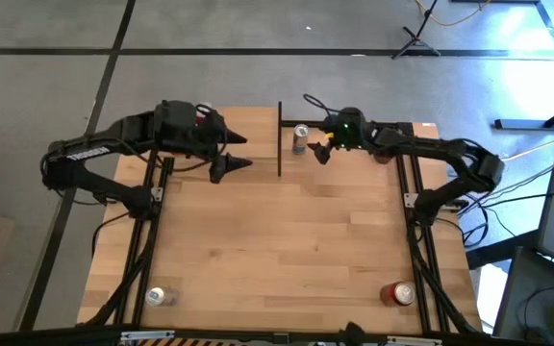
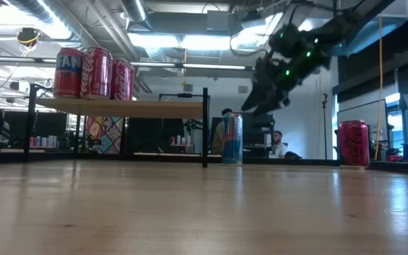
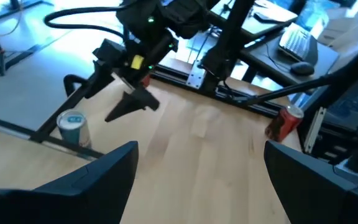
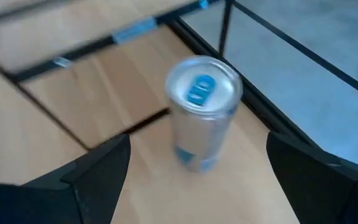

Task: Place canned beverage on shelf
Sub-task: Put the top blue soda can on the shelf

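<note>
While spread right hand hovers beside blue can, left hand spread, by shelf.

Overhead: looking straight down on the whole table, grey floor filling the upper part of the frame, shelf near upper centre.

Table-height: level across the table, shelf at left of frame, slim can at centre, office room behind.

Left wrist: angled down and across the table from above, past own dark fingers at lower frame, facing the right gripper and the slim can at left of frame.

Right wrist: very near, steeply down on the same slim can at frame centre.

Shared by all four: that can, standing beside the shelf.
</note>
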Action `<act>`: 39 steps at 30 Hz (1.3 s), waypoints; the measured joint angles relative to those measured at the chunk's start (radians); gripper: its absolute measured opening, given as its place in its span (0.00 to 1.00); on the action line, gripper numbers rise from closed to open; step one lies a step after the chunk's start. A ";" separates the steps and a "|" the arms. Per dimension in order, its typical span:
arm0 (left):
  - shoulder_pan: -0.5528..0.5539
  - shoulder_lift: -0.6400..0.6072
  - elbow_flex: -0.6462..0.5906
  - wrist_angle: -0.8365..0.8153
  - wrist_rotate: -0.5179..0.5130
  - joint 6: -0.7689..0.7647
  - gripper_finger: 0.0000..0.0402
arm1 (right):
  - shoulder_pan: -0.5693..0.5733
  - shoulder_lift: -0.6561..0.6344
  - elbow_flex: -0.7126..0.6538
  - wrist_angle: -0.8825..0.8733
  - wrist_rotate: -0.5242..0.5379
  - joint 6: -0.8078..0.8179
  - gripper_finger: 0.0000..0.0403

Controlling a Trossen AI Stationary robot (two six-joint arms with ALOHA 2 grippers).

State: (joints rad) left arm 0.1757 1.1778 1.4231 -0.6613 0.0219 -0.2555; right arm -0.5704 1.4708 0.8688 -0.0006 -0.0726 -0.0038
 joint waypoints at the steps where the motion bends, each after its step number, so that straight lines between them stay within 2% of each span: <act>1: -0.005 0.000 0.000 0.000 -0.014 -0.018 0.84 | -0.012 0.020 0.000 0.009 -0.008 -0.014 0.91; 5: -0.015 0.000 0.000 0.000 -0.058 -0.086 0.84 | -0.035 0.103 0.000 0.079 -0.018 -0.060 0.91; 11: -0.015 0.000 0.000 0.002 -0.066 -0.117 0.84 | -0.052 0.206 0.000 0.221 -0.026 -0.105 0.91; 19: -0.015 0.000 -0.001 0.029 -0.066 -0.162 0.84 | -0.052 0.307 0.000 0.340 -0.081 -0.129 0.91; 26: -0.015 0.000 -0.001 0.028 -0.066 -0.209 0.83 | -0.052 0.365 -0.001 0.426 -0.078 -0.130 0.90; 30: -0.015 0.000 -0.001 0.028 -0.066 -0.214 0.83 | -0.052 0.358 -0.001 0.426 -0.078 -0.128 0.80; 36: -0.015 -0.002 -0.001 0.027 -0.065 -0.218 0.83 | -0.052 0.308 -0.002 0.377 -0.078 -0.129 0.47; 39: -0.015 -0.024 -0.001 0.022 -0.065 -0.213 0.83 | -0.052 0.234 0.012 0.295 -0.078 -0.141 0.46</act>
State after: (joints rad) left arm 0.1608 1.1537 1.4220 -0.6396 -0.0434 -0.4687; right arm -0.6224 1.7048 0.8812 0.2940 -0.1509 -0.1449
